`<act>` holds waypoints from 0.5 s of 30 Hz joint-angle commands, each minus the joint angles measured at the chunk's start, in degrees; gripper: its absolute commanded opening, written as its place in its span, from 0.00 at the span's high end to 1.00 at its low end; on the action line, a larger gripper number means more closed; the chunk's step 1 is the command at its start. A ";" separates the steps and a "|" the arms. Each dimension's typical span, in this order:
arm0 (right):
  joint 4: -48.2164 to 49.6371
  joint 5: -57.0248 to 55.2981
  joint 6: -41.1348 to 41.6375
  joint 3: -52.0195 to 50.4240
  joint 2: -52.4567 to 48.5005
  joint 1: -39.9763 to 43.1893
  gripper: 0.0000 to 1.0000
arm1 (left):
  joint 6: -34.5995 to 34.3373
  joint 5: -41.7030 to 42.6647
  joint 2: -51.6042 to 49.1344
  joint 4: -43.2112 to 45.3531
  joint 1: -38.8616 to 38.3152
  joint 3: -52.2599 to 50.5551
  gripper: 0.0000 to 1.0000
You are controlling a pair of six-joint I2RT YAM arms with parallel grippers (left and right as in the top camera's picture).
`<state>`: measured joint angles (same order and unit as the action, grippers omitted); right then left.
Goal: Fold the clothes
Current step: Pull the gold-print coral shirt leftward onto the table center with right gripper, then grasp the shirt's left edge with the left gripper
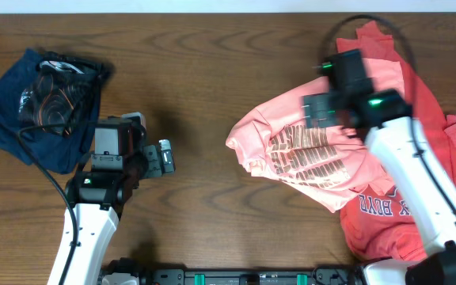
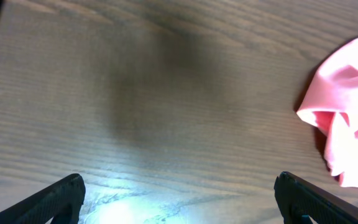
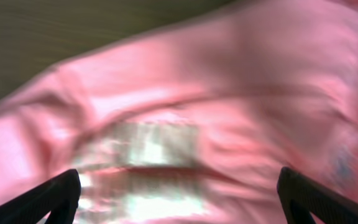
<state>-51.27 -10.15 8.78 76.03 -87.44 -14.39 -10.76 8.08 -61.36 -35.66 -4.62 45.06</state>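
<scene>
Salmon-pink T-shirt (image 1: 307, 154) lies crumpled right of table centre, lettering up, overlapping the coral-red T-shirt (image 1: 430, 103), which is heaped at the right edge. Neither shows a clean fold. By my judgement the task is barely begun: both need spreading and folding. Right gripper (image 1: 321, 111) hovers over the pink shirt, jaws spread, holding nothing. Left gripper (image 1: 165, 157) is spread over bare wooden table (image 1: 212, 63). A navy garment (image 1: 22, 119) lies bundled at the far left.
</scene>
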 commanded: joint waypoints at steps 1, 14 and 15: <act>-3.85 -4.00 6.60 0.13 0.24 8.13 0.01 | -0.96 3.02 0.00 1.36 -0.24 1.16 0.02; -17.09 1.86 9.79 -0.09 -0.63 30.91 0.01 | -0.94 14.51 -8.90 16.83 -5.95 1.14 0.02; -17.46 1.86 9.81 -0.09 -0.63 31.65 0.01 | -0.96 15.23 -10.86 18.12 -7.45 1.14 0.02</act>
<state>-68.20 -9.37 17.45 76.01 -87.92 15.38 -11.42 19.29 -67.85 -19.25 -8.80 45.10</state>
